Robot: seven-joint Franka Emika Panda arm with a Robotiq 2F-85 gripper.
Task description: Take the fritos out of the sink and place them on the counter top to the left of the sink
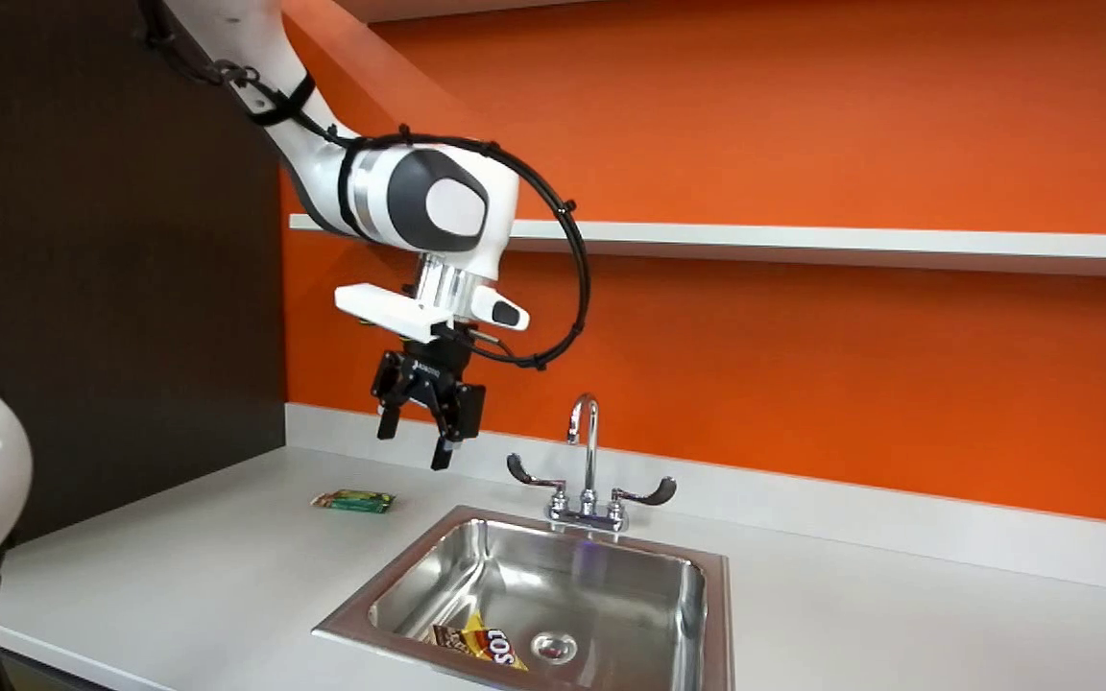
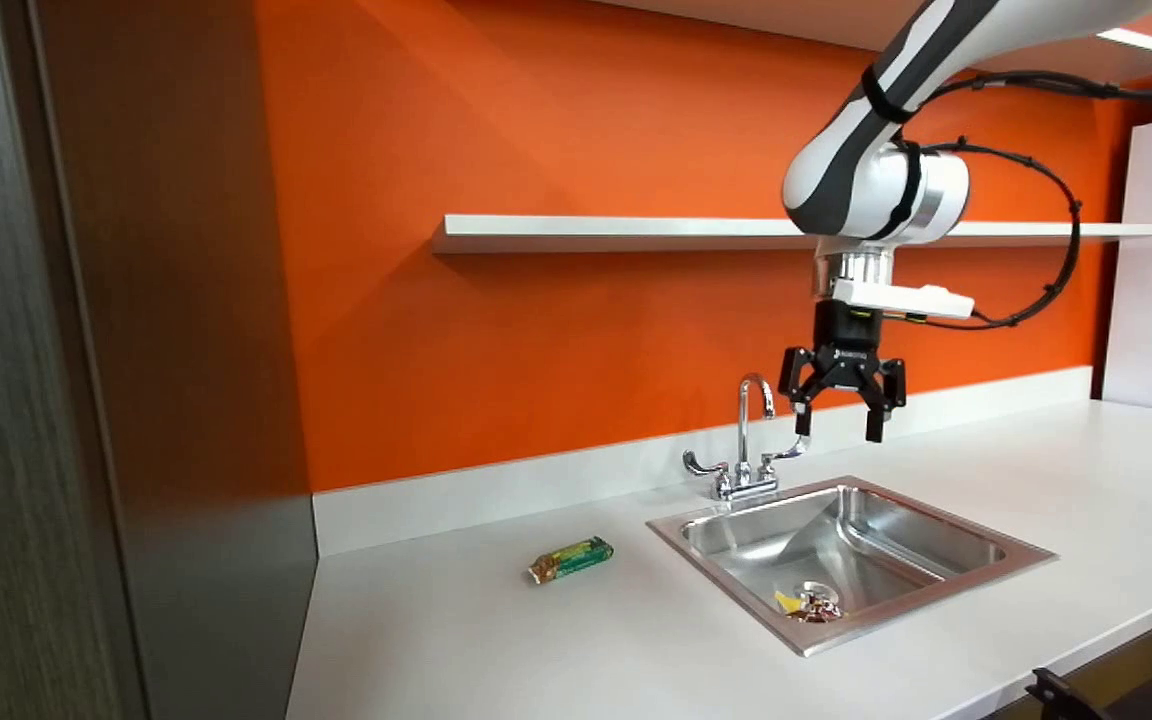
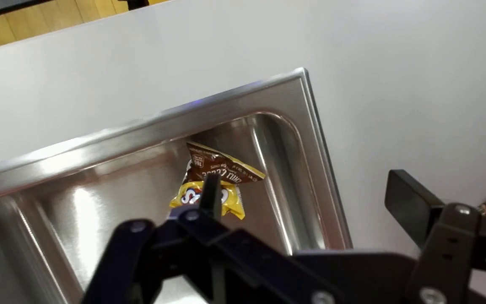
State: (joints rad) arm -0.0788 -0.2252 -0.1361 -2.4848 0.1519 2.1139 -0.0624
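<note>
The Fritos bag, brown and yellow, lies crumpled in the sink. It shows in both exterior views point(image 1: 486, 647) point(image 2: 812, 606) and in the wrist view point(image 3: 226, 171), where one finger covers part of it. The steel sink point(image 1: 718, 624) is set into the white countertop point(image 1: 207, 566); its rim also shows in the wrist view point(image 3: 319, 169). My gripper is open and empty, high above the counter and sink, in both exterior views point(image 1: 415, 441) point(image 2: 839, 425). In the wrist view point(image 3: 308, 196) one finger overlaps the bag and the other overlaps the counter beside the sink.
A green and brown snack packet point(image 1: 354, 500) point(image 2: 571, 558) lies on the counter left of the sink. The faucet with two lever handles point(image 1: 589, 470) stands behind the sink. A white shelf point(image 1: 803, 240) runs along the orange wall. A dark panel point(image 1: 111, 269) closes the left side.
</note>
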